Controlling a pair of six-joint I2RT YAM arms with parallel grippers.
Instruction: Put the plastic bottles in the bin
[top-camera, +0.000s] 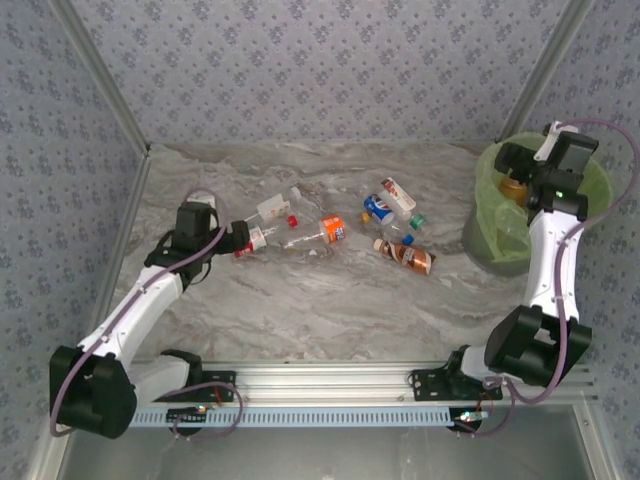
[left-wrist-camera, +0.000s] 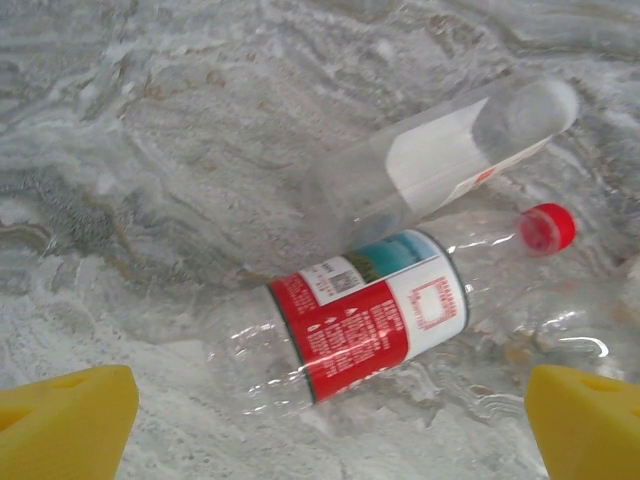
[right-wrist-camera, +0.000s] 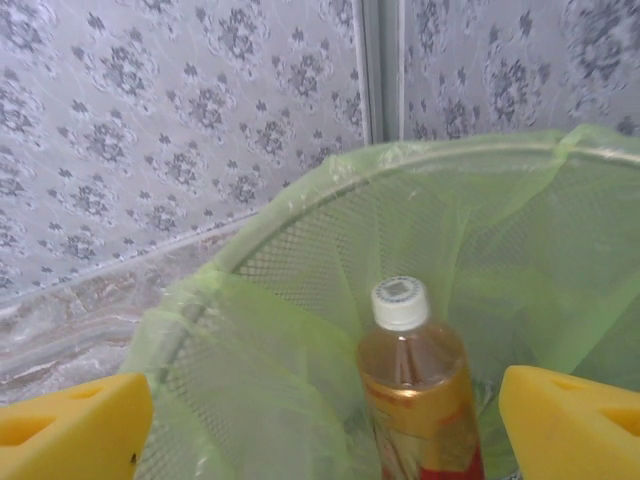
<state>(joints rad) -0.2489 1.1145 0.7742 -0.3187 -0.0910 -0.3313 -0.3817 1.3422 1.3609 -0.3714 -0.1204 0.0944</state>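
Your marble table (top-camera: 330, 310) carries the bin (top-camera: 487, 240) at its far right. Your right gripper (right-wrist-camera: 322, 418) hangs over the bin with its fingers spread wide. An amber bottle (right-wrist-camera: 415, 390) stands upright between them inside the green liner, touching neither. Your left gripper (left-wrist-camera: 325, 425) is at the left, fingers apart over a lying red-label bottle (left-wrist-camera: 365, 320), with a white-label bottle (left-wrist-camera: 450, 160) just beyond. An orange bottle (top-camera: 331, 230), a blue bottle (top-camera: 378, 208) and a brown bottle (top-camera: 410, 258) lie mid-table.

Seven plastic bottles (top-camera: 330, 230) lie on the table (top-camera: 300, 300), one in one bin (top-camera: 490, 215).
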